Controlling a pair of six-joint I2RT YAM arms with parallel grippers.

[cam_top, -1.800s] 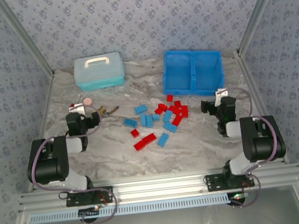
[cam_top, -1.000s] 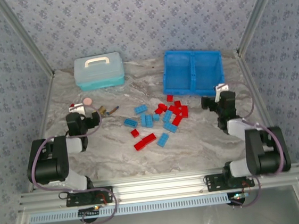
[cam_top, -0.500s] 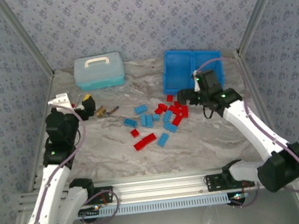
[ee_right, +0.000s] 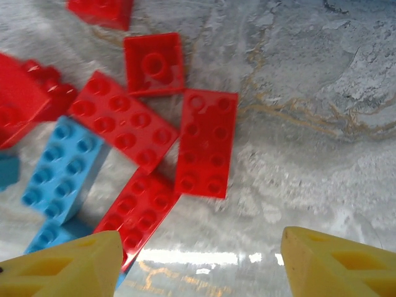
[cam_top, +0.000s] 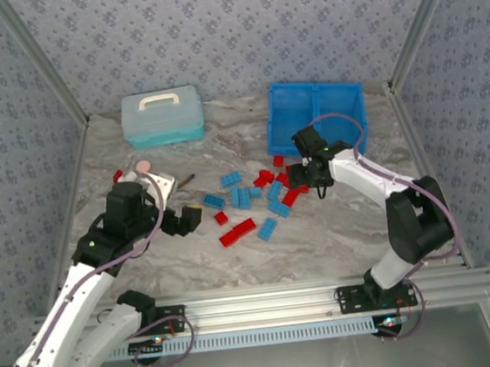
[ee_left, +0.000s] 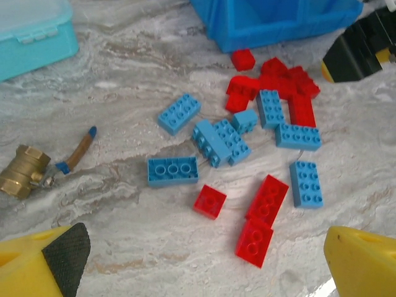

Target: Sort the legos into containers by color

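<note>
Red and light blue legos (cam_top: 264, 195) lie loose on the marble table, just in front of the bright blue two-compartment tray (cam_top: 271, 126), the containers. My left gripper (cam_top: 185, 218) hovers left of the pile, open and holding nothing. In the left wrist view its yellow fingers (ee_left: 362, 263) frame a small red square brick (ee_left: 210, 201) and two red bricks (ee_left: 263, 199). My right gripper (cam_top: 301, 176) is low over the pile's right side. It is open, its fingertips (ee_right: 68, 266) straddling bare table just below a red brick (ee_right: 207, 142). Beside that are more red bricks (ee_right: 124, 120) and a blue one (ee_right: 62, 170).
A pale turquoise lidded case (cam_top: 161, 115) stands at the back left. A pink disc (cam_top: 144, 165) and a red-and-white capped item (cam_top: 119, 175) lie near the left edge. A brass valve (ee_left: 25, 170) sits left of the pile. Walls close in on three sides.
Both arms left their folded poses. The left gripper swung right and up toward the pile's left side. The right gripper came in low over the red bricks and its jaws narrowed somewhat.
</note>
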